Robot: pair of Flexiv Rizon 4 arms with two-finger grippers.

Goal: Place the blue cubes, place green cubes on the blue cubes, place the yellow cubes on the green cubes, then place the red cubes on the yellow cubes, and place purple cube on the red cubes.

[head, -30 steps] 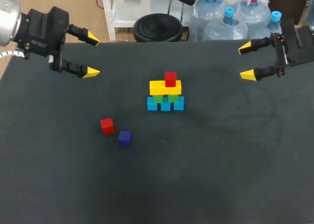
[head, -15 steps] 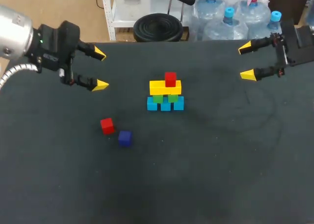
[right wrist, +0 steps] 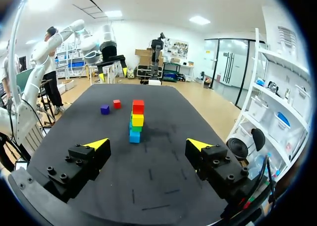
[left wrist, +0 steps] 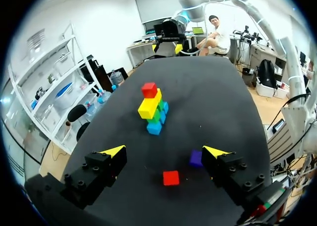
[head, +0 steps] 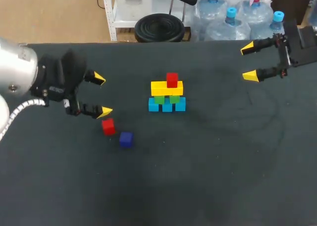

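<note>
— Two loose cubes: where do they lie relative to the left gripper (head: 102, 94)?
— Its fingers are spread wide. The red cube (left wrist: 171, 178) sits on the table (head: 223, 176) under the gap between them, untouched, and the purple cube (left wrist: 196, 158) is just beside one finger.
— And the stack (head: 167, 94)?
— Mid-table, well apart, with red on top. The right gripper (head: 248, 62) hovers open near the far edge.

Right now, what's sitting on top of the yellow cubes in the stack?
One red cube sits on the yellow cubes, with nothing on it. The other red cube and the purple cube lie on the table. The yellow surface beneath it is covered.
</note>
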